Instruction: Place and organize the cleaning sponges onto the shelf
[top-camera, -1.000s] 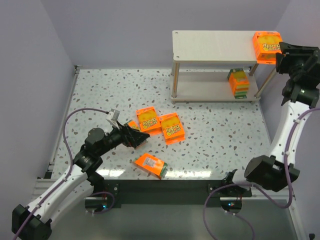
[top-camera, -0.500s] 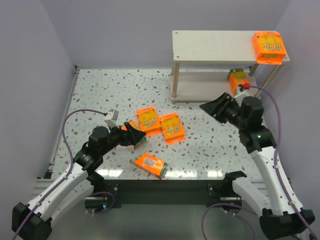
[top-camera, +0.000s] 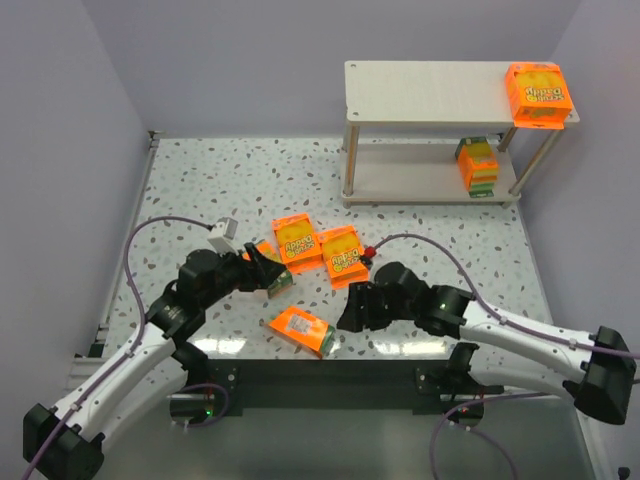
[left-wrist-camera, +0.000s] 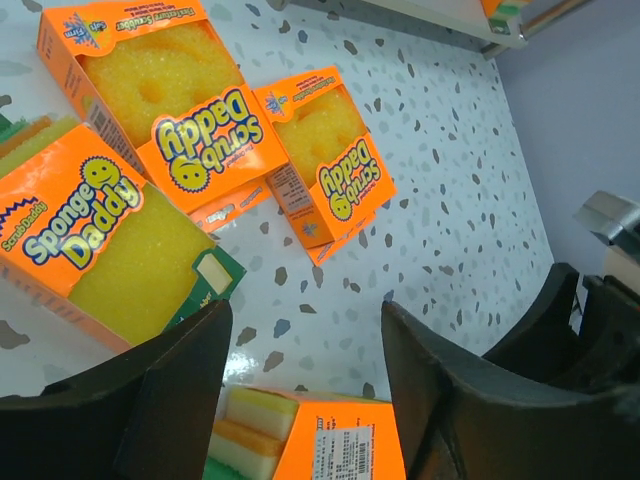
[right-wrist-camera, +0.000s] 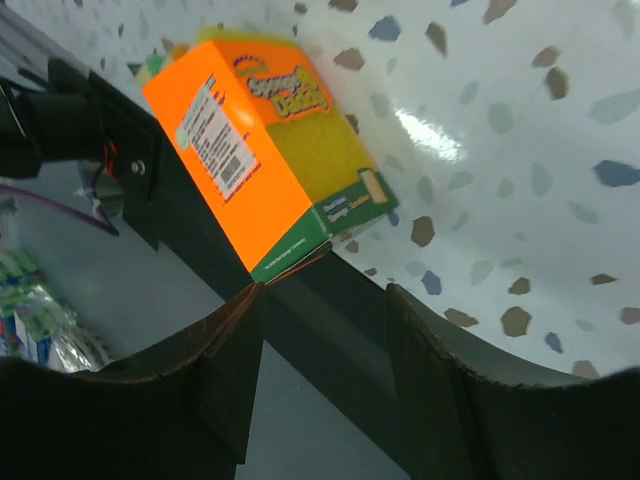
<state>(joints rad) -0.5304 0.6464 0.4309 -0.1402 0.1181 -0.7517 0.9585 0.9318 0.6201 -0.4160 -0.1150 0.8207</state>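
One pack reads Scrub Daddy; its neighbour reads Sponge Daddy.

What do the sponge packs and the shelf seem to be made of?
The sponge packs: apparently glossy printed cardboard sleeves, by their sharp folded edges, around porous yellow foam. The shelf: pale matte boards with faint grain, probably wood or laminate, on smooth light legs.

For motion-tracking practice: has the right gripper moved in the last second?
Yes. The right gripper left the top right corner of the shelf and now sits beside the nearest sponge pack, lower middle in view.
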